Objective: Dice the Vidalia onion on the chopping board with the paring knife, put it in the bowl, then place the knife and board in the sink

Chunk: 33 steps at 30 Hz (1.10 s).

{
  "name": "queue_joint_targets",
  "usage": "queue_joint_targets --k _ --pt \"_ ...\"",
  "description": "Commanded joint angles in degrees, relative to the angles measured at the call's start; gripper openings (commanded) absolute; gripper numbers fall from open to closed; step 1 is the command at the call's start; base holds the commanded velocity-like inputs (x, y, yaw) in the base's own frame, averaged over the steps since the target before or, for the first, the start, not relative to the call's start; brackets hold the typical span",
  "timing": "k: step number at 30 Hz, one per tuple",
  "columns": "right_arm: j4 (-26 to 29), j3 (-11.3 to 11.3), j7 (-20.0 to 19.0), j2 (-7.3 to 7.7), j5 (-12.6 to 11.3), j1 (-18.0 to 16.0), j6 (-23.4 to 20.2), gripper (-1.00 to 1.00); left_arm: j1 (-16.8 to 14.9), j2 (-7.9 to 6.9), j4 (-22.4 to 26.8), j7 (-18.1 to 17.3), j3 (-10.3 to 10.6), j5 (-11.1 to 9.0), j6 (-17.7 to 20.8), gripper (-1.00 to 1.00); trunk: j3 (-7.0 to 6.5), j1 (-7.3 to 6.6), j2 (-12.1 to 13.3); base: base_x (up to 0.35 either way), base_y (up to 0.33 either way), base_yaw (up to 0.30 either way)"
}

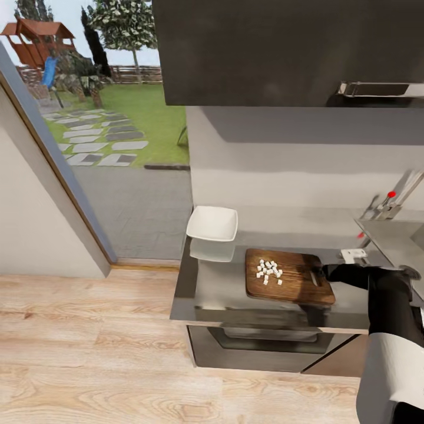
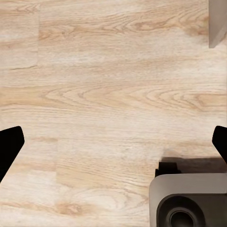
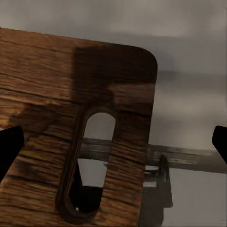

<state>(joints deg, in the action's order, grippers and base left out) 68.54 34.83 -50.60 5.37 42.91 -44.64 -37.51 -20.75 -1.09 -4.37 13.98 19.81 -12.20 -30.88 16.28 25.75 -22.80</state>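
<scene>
The right gripper (image 1: 323,273), jaws spread and holding nothing, hovers at the handle-slot end of the chopping board (image 1: 288,275) on the countertop (image 1: 212,294); it should pinch the board's edge squarely and keep it level, since the diced onion (image 1: 269,272) must reach the bowl (image 1: 212,224).

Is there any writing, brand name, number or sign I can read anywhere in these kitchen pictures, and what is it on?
None: no readable text shows in any view.
The chopping board bears only wood grain.
The bowl is plain white.
The tap has red tips, no lettering.
The countertop is unmarked.
</scene>
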Motion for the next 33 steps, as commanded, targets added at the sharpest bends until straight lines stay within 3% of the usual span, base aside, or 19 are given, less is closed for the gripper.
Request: queue_joint_targets --k 1,9,11,14,19,33 --pt "-1.1 0.2 -0.5 -0.01 0.5 -0.1 0.9 1.00 -0.1 0.03 -0.2 0.1 0.5 -0.4 -0.3 1.00 0.10 0.03 -0.1 0.000 0.000 0.000" --pt "-2.7 0.9 -0.4 0.07 0.5 0.0 2.1 1.00 -0.1 0.03 -0.2 0.1 0.5 -0.4 -0.3 1.00 0.10 0.03 -0.1 0.000 0.000 0.000" --pt "-2.7 4.5 -0.5 0.11 0.5 -0.1 2.6 1.00 -0.1 0.03 -0.2 0.1 0.5 -0.4 -0.3 1.00 0.10 0.03 -0.1 0.000 0.000 0.000" --pt "-2.7 7.2 -0.7 0.81 0.4 -0.1 2.8 1.00 -0.1 0.03 -0.2 0.1 0.5 -0.4 -0.3 1.00 0.10 0.03 -0.1 0.000 0.000 0.000" --pt "-2.7 7.7 -0.8 1.80 0.4 -0.1 2.9 1.00 -0.1 0.03 -0.2 0.1 0.5 -0.4 -0.3 1.00 0.10 0.03 -0.1 0.000 0.000 0.000" --pt "-4.3 7.6 -0.7 1.72 0.4 -0.1 3.3 1.00 -0.1 0.04 -0.2 0.2 0.5 -0.4 -0.3 1.00 0.10 0.03 -0.1 0.028 0.083 0.000"
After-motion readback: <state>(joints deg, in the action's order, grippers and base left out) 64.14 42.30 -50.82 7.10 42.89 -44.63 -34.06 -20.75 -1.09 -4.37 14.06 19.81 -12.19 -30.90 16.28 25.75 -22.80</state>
